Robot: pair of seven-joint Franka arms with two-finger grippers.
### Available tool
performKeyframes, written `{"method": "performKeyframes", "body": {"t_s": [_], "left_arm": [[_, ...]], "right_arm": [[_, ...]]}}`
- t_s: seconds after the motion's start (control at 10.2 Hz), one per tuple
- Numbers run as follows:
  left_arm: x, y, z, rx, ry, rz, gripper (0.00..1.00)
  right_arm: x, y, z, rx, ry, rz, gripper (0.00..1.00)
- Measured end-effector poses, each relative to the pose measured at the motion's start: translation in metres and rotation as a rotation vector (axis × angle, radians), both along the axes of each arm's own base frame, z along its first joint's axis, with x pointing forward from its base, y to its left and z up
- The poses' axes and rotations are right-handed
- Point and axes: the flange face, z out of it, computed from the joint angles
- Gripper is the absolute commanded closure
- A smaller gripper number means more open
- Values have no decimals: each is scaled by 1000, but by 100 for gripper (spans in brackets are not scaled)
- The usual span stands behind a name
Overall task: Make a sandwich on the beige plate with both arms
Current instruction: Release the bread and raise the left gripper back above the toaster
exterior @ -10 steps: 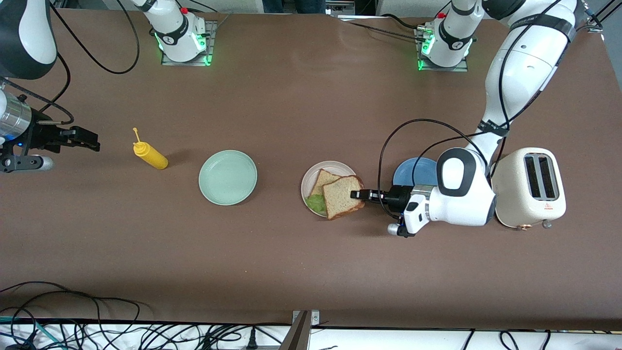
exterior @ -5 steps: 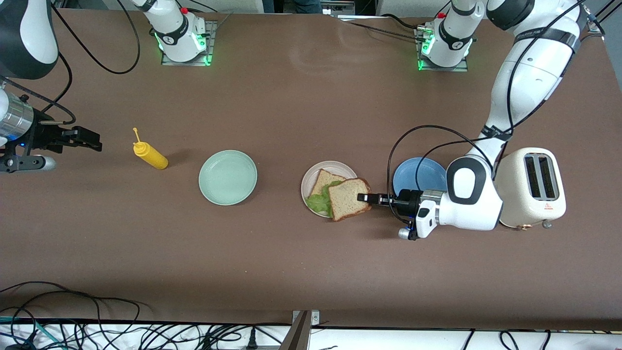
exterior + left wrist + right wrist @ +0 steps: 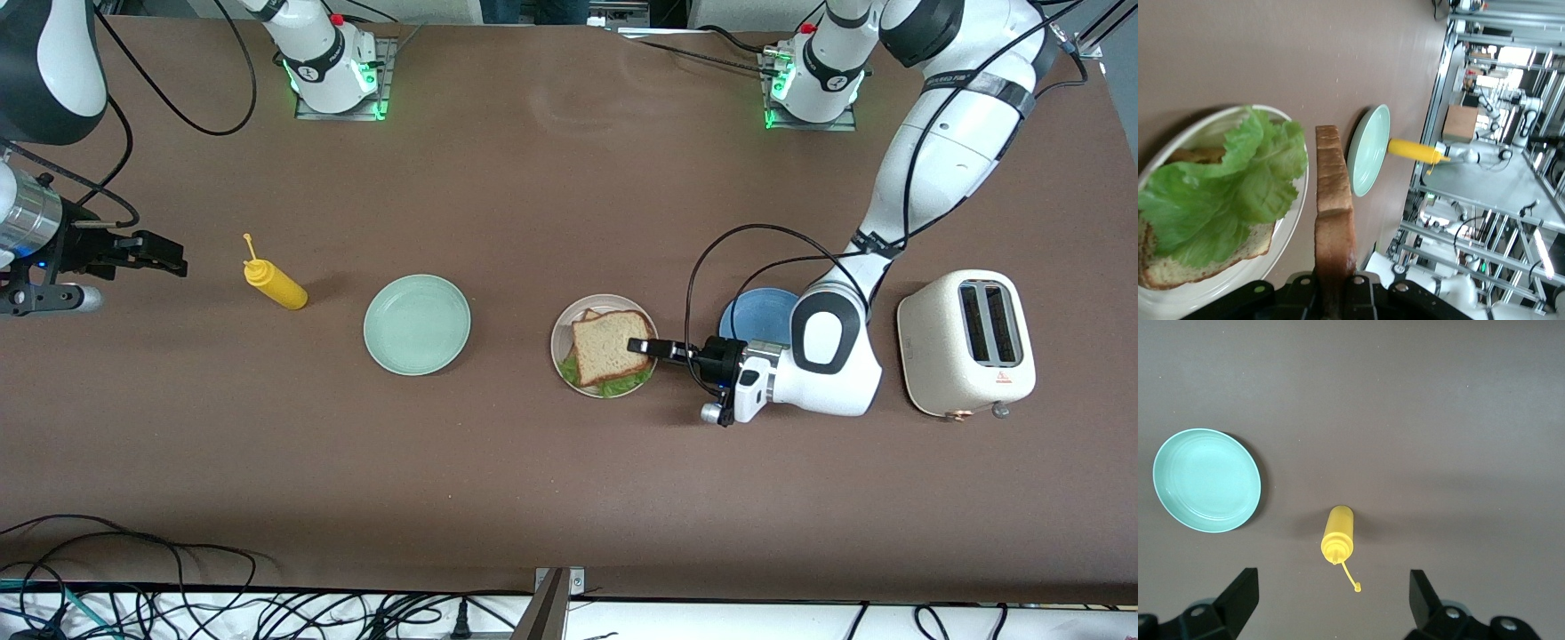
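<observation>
Over beige plate [image 3: 563,331]: bread slice [image 3: 607,345] in left end effector [image 3: 642,347]

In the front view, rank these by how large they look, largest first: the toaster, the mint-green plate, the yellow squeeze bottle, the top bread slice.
1. toaster
2. mint-green plate
3. top bread slice, held over the beige plate
4. yellow squeeze bottle

Toaster and mint-green plate look close; the toaster stands taller, so that pair is unsure.

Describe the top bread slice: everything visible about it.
The top slice is brown, roughly square bread with a darker crust and a porous crumb. The left gripper is shut on its edge and holds it flat over the lettuce and bottom slice on the beige plate. The left wrist view shows it edge-on, clear of the lettuce.
</observation>
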Motion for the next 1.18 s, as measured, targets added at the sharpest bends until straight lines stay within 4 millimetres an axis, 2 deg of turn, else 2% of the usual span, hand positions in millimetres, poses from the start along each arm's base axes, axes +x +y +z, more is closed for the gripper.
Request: {"method": "performKeyframes", "body": {"t_s": [0.1,0.2,0.49,0.79,0.98,1.18], "left_arm": [[-7,-2,-9,-8,-12,-19,1],[-9,-2,-15,-14,-22,-28,0],[-7,0,-13,-30,-74,-42,0],[4,16,0,-19,-117,-33,0],[13,33,24,59,-166,-66,0],[18,53,64,195,-180,-118,0]], "right_arm": [[0,0,0,0,0,0,0],[0,0,0,0,0,0,0],[0,-1,-1,0,2,-1,0],[0,-1,-1,0,6,-2,0],[0,-1,-2,2,7,-3,0],[0,-1,-2,6,7,-4,0]]}}
